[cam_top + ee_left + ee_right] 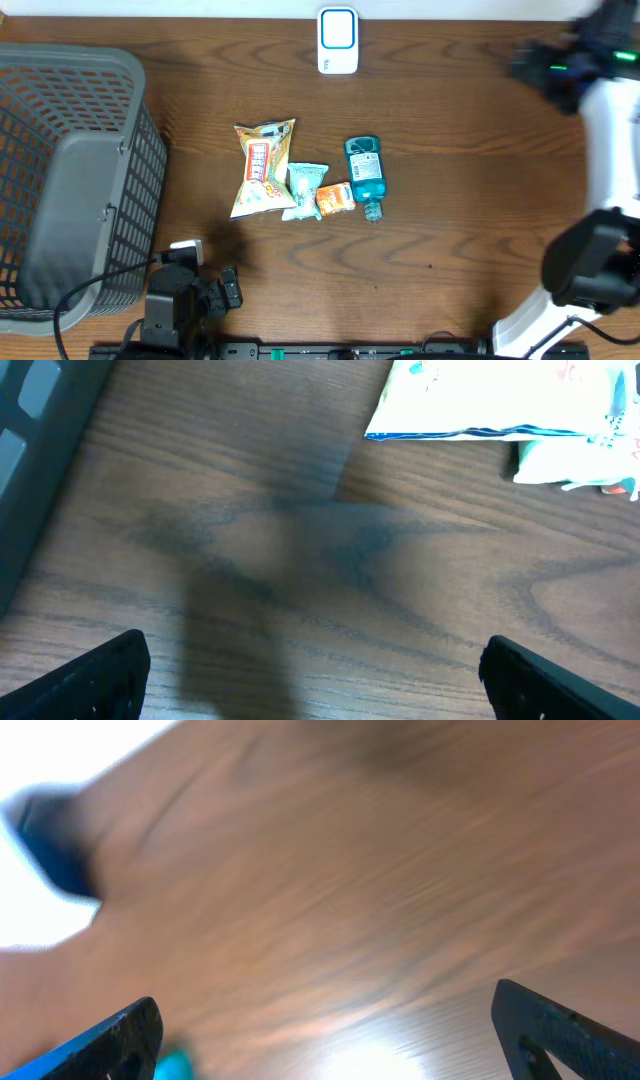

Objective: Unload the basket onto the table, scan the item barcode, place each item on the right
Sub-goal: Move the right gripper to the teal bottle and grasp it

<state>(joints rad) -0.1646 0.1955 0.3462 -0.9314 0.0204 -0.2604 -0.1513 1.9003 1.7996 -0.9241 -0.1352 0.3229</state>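
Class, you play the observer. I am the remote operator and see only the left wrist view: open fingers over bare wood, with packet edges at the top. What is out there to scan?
Observer: Overhead shows four items clustered together: a yellow snack bag, a pale green packet, a small orange packet and a teal bottle.
Operator: Where would I scan them?
Observer: A white device with a blue face, likely the scanner, stands at the far edge of the table, beyond the cluster.
Operator: And the other arm?
Observer: The right gripper is open, near the far right corner. Its own view is blurred.
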